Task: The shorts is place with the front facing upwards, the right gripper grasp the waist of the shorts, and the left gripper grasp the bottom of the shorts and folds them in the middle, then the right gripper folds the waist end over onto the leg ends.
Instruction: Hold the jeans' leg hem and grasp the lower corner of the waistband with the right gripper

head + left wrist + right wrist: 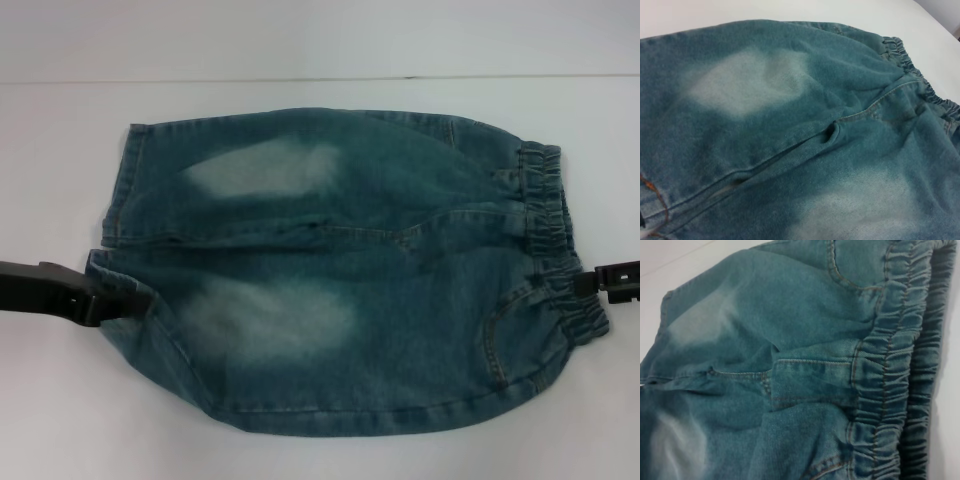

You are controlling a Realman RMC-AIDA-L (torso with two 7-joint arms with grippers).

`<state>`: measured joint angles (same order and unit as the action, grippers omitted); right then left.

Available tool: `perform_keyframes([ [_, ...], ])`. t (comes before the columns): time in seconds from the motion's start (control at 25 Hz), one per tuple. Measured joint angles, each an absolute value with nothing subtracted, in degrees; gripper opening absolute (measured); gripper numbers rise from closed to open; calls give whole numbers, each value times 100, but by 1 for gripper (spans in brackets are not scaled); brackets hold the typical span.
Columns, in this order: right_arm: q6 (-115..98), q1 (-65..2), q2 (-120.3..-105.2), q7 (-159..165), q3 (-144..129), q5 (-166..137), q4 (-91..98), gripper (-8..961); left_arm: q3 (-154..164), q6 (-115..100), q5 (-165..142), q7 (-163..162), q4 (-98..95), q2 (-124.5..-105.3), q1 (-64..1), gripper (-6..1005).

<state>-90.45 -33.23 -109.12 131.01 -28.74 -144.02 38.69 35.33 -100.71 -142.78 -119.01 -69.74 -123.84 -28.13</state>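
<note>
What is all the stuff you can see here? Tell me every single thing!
shorts: one pair, blue-green denim with pale faded patches, lying flat across the middle of the table.
waist of the shorts: one ruffled elastic band, blue-green, at the end on the robot's right.
bottom of the shorts: two hemmed leg ends with tan stitching, at the end on the robot's left.
table: one, white, under everything.
left claw: one, black, at the near leg's hem on the robot's left.
right claw: one, black, at the waistband on the robot's right edge of the head view.
</note>
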Motion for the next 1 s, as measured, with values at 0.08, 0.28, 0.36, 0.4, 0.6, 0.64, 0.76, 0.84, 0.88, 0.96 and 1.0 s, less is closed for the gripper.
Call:
perform_keyframes([
  [0.08, -9043, -3323, -10912, 13091, -2874, -14336, 3856, 830, 3533, -10072, -14277, -11900, -6973, -12384, -2808, 51],
  [0.28, -9071, -3322, -10910, 13086, -2875, -14230, 3840, 830, 3533, -10072, -14272, -11899, -6970, -12384, -2805, 51],
  [0.36, -9056, -3322, -10908, 13086, -2891, -14227, 3838, 830, 3534, -10072, -14268, -11896, -6970, -12384, -2802, 51],
  [0.4, -9048, -3322, -10908, 13085, -2902, -14227, 3830, 830, 3533, -10072, -14266, -11894, -6969, -12384, -2801, 51],
  [0.6, -9021, -3323, -10907, 13086, -2917, -14223, 3804, 831, 3533, -10072, -14264, -11891, -6969, -12384, -2795, 51],
  [0.64, -9016, -3322, -10907, 13086, -2921, -14222, 3804, 831, 3533, -10072, -14264, -11888, -6969, -12384, -2795, 52],
  [0.76, -8996, -3323, -10907, 13087, -2932, -14220, 3798, 831, 3533, -10072, -14264, -11879, -6969, -12384, -2795, 52],
  [0.84, -8977, -3326, -10916, 13087, -2934, -14220, 3796, 831, 3533, -10072, -14261, -11875, -6969, -12384, -2798, 52],
  [0.88, -8973, -3329, -10930, 13086, -2938, -14220, 3795, 830, 3533, -10072, -14259, -11874, -6969, -12384, -2800, 52],
  [0.96, -8957, -3330, -10951, 13085, -2948, -14220, 3795, 830, 3533, -10072, -14256, -11874, -6969, -12384, -2801, 52],
  [1.0, -8938, -3330, -10958, 13084, -2954, -14220, 3796, 830, 3533, -10072, -14255, -11874, -6969, -12384, -2801, 52],
])
